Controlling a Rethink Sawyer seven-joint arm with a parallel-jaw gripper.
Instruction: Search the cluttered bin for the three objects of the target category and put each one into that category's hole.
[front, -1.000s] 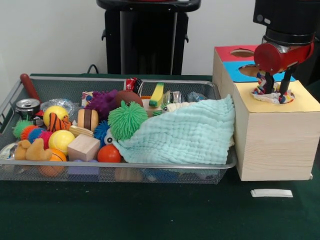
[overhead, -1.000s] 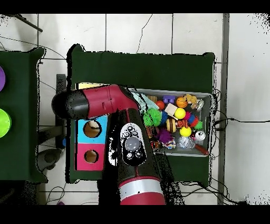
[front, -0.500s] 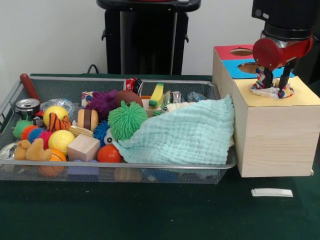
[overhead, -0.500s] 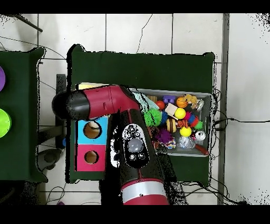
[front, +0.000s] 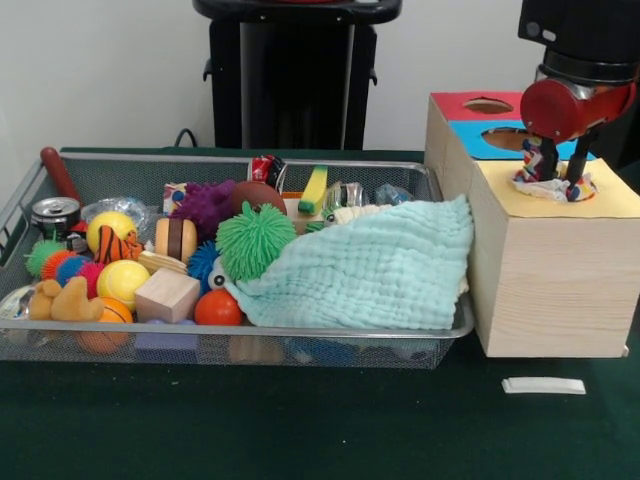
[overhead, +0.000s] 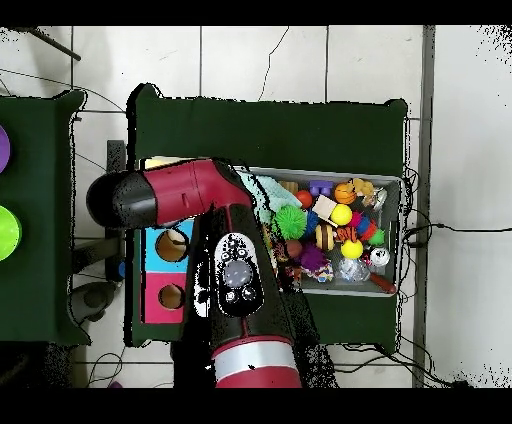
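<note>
One gripper (front: 561, 166), shifted slightly right since before, jaws apart, straddling one multicoloured rag (front: 553, 186) sitting in the yellow hole atop the wooden box (front: 548, 270). Three holes counted on that box.

Gripper (front: 562, 172) shifted slightly rightward in front view and a touch higher over the yellow section of the wooden box (front: 545, 270), the multicolored cloth (front: 553, 184) moving with it, still bunched at the hole; overhead, the arm (overhead: 190, 195) swung toward picture left.
</note>
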